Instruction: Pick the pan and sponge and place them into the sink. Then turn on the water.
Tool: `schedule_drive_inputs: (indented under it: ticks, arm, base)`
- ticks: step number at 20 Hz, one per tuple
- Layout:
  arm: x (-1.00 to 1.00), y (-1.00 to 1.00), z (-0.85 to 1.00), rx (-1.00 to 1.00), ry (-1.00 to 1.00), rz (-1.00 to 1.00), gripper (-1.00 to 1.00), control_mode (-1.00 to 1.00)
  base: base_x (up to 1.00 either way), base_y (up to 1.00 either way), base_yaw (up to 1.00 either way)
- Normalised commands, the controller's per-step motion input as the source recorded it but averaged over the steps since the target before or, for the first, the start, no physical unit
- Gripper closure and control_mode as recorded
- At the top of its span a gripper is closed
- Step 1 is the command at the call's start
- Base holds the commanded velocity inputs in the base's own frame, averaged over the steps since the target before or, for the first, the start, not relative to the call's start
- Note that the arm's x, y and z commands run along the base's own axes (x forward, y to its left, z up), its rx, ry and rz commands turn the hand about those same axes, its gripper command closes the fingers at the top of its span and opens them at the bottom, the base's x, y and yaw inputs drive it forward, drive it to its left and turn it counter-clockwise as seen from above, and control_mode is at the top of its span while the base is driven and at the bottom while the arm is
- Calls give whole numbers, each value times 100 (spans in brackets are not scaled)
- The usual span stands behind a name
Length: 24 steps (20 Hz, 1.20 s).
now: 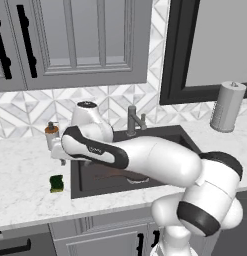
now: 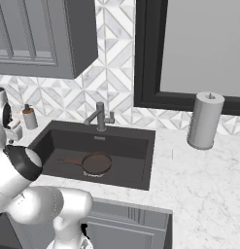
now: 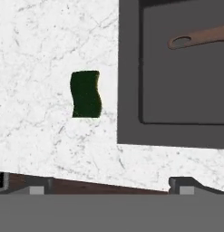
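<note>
Lying flat on the speckled white marble counter, the sponge shows its dark green scrub face upward, a small rectangle with wavy long edges; a sliver of yellow shows along its base in the left base view. In the hand view it sits at about 9 o'clock from the sink, just beside the rim but not touching it. The sink is a matte dark grey rectangular basin with rounded inner corners. The pan, round and dark brown with a smooth finish, rests on the basin floor near the drain; its long slim brown handle points toward 9 o'clock in the right base view, and its end with the oval hole reaches into the hand view at about 1 o'clock. A grey metal faucet stands at the basin's back edge. The claw hangs above the counter with its two dark tips spread wide, gripping nothing.
</note>
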Motion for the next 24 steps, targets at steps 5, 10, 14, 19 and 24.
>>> schedule_drive_inputs:
  ticks: [5,10,14,19,24]
  arm:
    - [0,28,-34,-16,-2,0,-100,-100]
    - [14,25,-55,-19,-2,2,-100,-100]
    - [21,33,-40,-6,0,3,-100,-100]
    - [11,9,-24,0,0,2,-100,-100]
    - [9,0,-37,0,-2,1,-100,-100]
  base:
    - [0,0,0]
    - [0,0,0]
    - [0,0,0]
    - [0,0,0]
    - [0,0,0]
